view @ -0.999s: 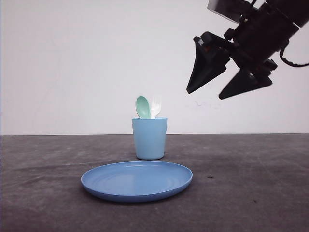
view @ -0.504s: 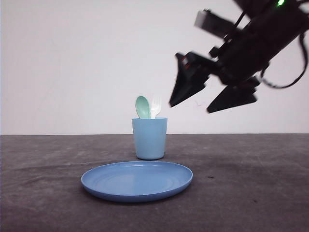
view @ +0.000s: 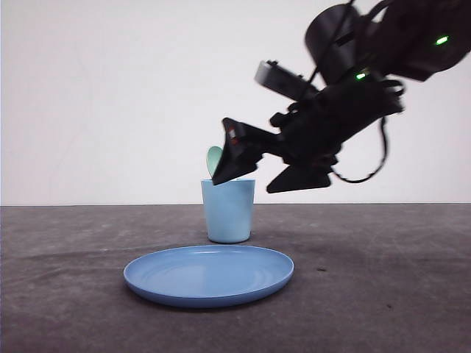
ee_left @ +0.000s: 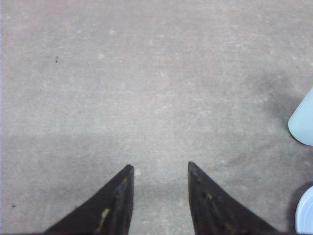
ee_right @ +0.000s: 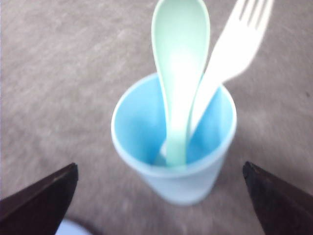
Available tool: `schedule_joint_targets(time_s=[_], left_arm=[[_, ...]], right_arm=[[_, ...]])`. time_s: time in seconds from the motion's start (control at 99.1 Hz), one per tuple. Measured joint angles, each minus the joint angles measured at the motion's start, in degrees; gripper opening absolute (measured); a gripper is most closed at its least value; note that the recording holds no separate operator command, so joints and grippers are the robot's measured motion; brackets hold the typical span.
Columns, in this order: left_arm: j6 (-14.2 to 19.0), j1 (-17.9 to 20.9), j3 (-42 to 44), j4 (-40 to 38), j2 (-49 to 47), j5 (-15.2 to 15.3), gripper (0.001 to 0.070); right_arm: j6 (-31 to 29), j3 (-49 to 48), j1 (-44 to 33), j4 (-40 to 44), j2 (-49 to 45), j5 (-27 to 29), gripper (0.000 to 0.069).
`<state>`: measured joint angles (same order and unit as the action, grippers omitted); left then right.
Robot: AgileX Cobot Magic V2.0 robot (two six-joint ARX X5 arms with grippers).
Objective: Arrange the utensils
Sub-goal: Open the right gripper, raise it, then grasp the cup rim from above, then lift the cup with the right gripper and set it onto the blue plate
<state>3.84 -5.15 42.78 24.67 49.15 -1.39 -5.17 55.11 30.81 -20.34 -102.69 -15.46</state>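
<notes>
spoon (ee_right: 180,83) and fork (ee_right: 234,46) stand in the cup (ee_right: 173,161), plate (view: 208,274) bare; right gripper (view: 254,168) beside them, jaws shut; left gripper (ee_left: 159,196) likewise shut. nothing moved yet.

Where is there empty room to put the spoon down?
The blue plate is bare, and so is the grey table on both sides of it. It's crowded at the cup, where the right claw hangs by the spoon and fork.
</notes>
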Motion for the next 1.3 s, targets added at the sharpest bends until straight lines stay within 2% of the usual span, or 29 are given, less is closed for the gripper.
schedule_joint_targets(time_s=[0.303, 0.494, 0.555, 0.706, 0.878, 1.059, 1.301], left_arm=[[0.0, 0.0, 0.0, 0.0, 0.0, 0.0, 0.0193], [0.0, 0.0, 0.0, 0.0, 0.0, 0.0, 0.0193], [0.0, 0.0, 0.0, 0.0, 0.0, 0.0, 0.0193], [0.0, 0.0, 0.0, 0.0, 0.0, 0.0, 0.0193], [0.0, 0.0, 0.0, 0.0, 0.0, 0.0, 0.0193], [0.0, 0.0, 0.0, 0.0, 0.0, 0.0, 0.0193], [-0.1, 0.0, 0.0, 0.0, 0.0, 0.0, 0.0193]], right_arm=[[0.2, 11.5, 0.8, 4.5, -9.2, -0.3, 0.0681], [1.2, 12.6, 1.0, 6.0, -9.7, 2.0, 0.0677], [1.7, 12.6, 1.0, 6.3, -9.7, 2.1, 0.0643], [2.4, 12.6, 1.0, 7.0, -9.7, 2.3, 0.0509], [3.3, 12.6, 1.3, 7.0, -9.7, 2.8, 0.0482], [3.6, 12.6, 1.5, 11.9, -6.6, 2.8, 0.0481], [3.7, 12.6, 1.7, 20.3, 3.3, 2.6, 0.0481]])
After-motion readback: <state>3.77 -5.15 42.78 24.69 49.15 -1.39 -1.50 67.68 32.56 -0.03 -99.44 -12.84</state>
